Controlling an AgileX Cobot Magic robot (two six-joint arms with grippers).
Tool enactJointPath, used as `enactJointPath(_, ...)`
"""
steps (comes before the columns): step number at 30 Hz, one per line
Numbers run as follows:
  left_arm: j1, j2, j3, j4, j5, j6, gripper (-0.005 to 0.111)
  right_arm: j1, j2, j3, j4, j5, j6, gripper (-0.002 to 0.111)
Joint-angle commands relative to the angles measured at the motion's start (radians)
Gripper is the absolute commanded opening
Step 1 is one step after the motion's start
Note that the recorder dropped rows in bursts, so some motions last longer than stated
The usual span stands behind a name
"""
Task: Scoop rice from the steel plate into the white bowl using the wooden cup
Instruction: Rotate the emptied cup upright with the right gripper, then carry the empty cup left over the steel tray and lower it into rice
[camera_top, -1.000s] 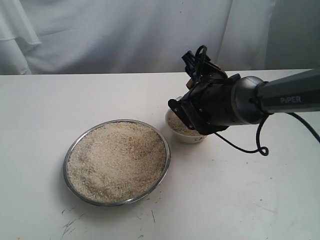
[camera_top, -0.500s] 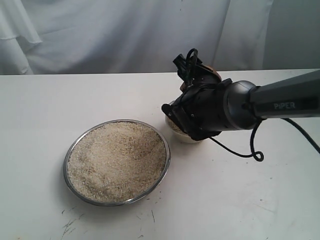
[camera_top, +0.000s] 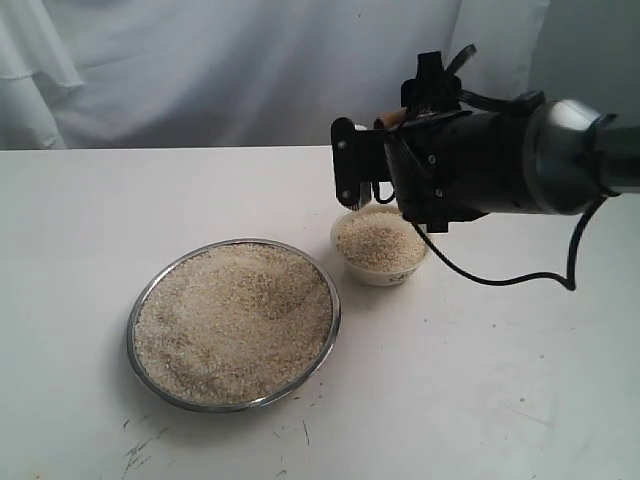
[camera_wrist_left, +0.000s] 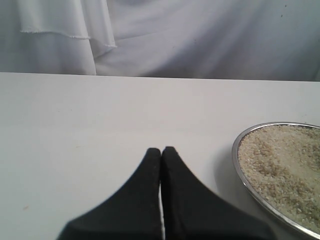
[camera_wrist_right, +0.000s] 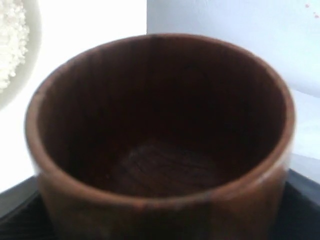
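Observation:
The steel plate (camera_top: 142, 300) lies at the front left, heaped with rice (camera_top: 235, 320). Behind it to the right stands the white bowl (camera_top: 385, 274), filled with rice (camera_top: 378, 240). My right gripper (camera_top: 366, 165) hovers high above the bowl's far side, shut on the wooden cup (camera_wrist_right: 160, 135). The cup's dark inside holds no rice. In the exterior view only a brown sliver of the cup (camera_top: 393, 118) shows behind the gripper. My left gripper (camera_wrist_left: 161, 150) is shut on nothing, high over the table beside the plate's rim (camera_wrist_left: 239, 161).
A white cloth backdrop (camera_top: 200, 70) hangs behind the table. The right arm's black cable (camera_top: 520, 278) loops down to the right of the bowl. Dark scuff marks (camera_top: 140, 450) dot the table's front edge.
The right gripper has risen and swung back from over the bowl, turning the cup. The bowl, hidden by the arm before, now shows its heap of rice.

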Motion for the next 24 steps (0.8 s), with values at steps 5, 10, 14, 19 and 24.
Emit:
enactJointPath(5,-0.002,-0.005,0.005,-0.001,-0.006,-0.003,0.000,-0.008,-0.051,0.001,0.146,-0.071,0.144,0.000)
enactJointPath(10,-0.002,-0.005,0.005,-0.001,-0.006,-0.003,0.000,0.015,-0.069,0.001,0.172,-0.187,0.174,0.000)
enactJointPath(14,-0.002,-0.005,0.005,-0.001,-0.006,-0.003,0.000,0.055,-0.074,0.001,0.208,-0.274,0.174,0.000)
enactJointPath(19,-0.002,-0.005,0.005,-0.001,-0.006,-0.003,0.000,0.112,-0.074,0.001,0.259,-0.359,0.081,0.000)
enactJointPath(24,-0.002,-0.005,0.005,-0.001,-0.006,-0.003,0.000,0.156,-0.069,0.001,0.308,-0.411,-0.073,0.000)
